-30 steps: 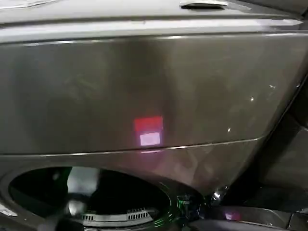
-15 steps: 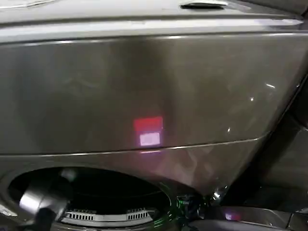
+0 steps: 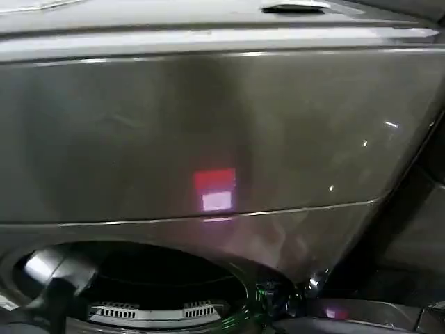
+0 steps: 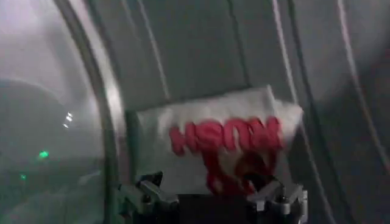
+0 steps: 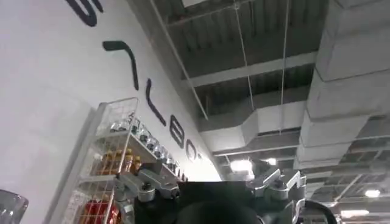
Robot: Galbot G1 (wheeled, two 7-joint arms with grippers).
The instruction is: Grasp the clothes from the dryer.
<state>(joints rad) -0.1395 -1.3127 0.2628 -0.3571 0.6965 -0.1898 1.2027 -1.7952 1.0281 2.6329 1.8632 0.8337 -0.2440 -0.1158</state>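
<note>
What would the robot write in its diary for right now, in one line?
left end effector: open, inside dryer drum, facing clothes | clothes: not grasped | right end effector: open, raised toward ceiling, idle

You see a red-and-white glow reflected mid-frame on the dim dryer (image 3: pixel 222 125) front, while the clothes (image 4: pixel 213 149) inside look hazy and blurred.

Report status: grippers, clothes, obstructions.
Left gripper open inside the dryer drum, just short of the clothes. Right gripper open, raised toward the ceiling, idle. Nothing between left gripper and clothes.
</note>
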